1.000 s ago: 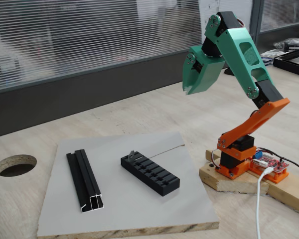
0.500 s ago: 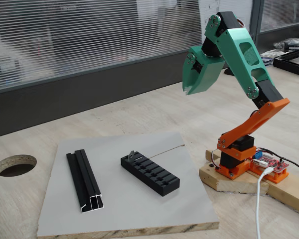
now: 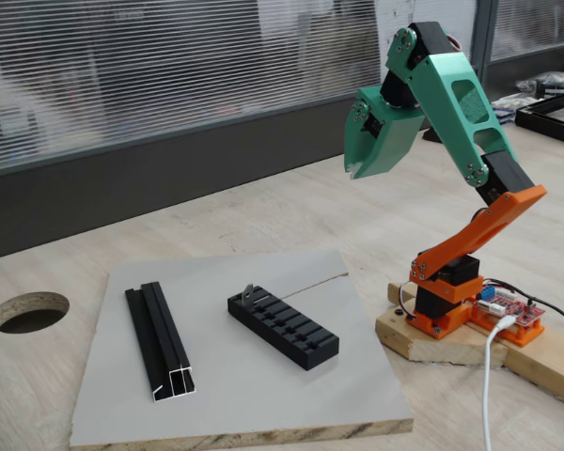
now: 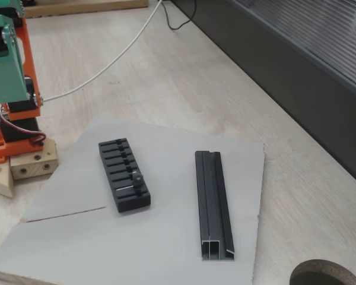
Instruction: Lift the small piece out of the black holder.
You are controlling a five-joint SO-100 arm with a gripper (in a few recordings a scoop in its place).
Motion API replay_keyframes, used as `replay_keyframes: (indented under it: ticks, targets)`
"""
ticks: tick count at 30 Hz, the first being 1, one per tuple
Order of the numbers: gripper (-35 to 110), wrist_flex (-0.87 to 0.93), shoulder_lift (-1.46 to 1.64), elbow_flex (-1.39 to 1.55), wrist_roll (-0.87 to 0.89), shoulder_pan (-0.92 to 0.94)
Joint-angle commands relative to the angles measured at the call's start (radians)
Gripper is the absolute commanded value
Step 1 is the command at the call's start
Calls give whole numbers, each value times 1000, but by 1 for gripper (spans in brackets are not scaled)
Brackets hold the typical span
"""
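Nothing has moved: my green claw (image 3: 357, 167) hangs together, high above the tiny grey metal piece (image 3: 251, 292) standing in the black slotted holder block (image 3: 283, 326); light, stiff, slippery, I'd pinch its upstanding tip.

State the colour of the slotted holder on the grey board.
Black; the black holder shows best in a fixed view.

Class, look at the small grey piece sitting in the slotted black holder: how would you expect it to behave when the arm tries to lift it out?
The small piece looks thin, flat and metallic, so probably stiff and very light. It stands in an end slot of the black holder, so it may catch unless pulled straight up. Being tiny and smooth-looking, it could slip from the end effector.
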Motion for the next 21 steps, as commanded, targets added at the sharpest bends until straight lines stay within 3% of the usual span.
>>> replay_keyframes:
  ticks: [1, 21]
  targets:
    - [5, 32, 6, 2, 9, 8]
    - [5, 31, 6, 2, 17, -6]
